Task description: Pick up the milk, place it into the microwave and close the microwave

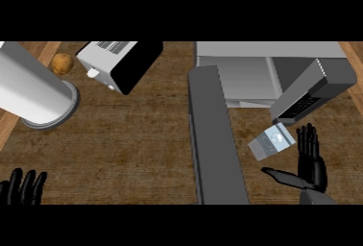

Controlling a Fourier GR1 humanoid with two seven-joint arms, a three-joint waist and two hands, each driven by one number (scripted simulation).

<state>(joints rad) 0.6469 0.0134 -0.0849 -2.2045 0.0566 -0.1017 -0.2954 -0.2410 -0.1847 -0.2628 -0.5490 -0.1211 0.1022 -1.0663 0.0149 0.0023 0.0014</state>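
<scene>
Nearest, at the lower left edge, the left hand (21, 187) rests with its fingers straight and pointing up, holding nothing. At the lower right the right hand (309, 166) is raised with its fingers (308, 144) straight and a little apart, the thumb stretched out to the left; it clasps nothing. Just beside those fingertips, up and to the left, the milk (272, 141) shows as a small pale carton, tilted; whether the fingers touch it cannot be told, and nothing is curled round it. By my reading the pick-up has not yet been made, so the whole task is left: grasp the carton, carry it into the cavity, then swing the door to. Left of the hand the long grey microwave door (215, 144) stands open, edge-on across the brown surface (135, 144). Beyond the milk sits the microwave (237, 72), its pale interior showing, with a dark slanted appliance (312, 93) over its right part that I cannot name. Farther left are a toaster-like box (117, 62), a tall white cylinder (32, 91) and a potato (62, 63).
</scene>
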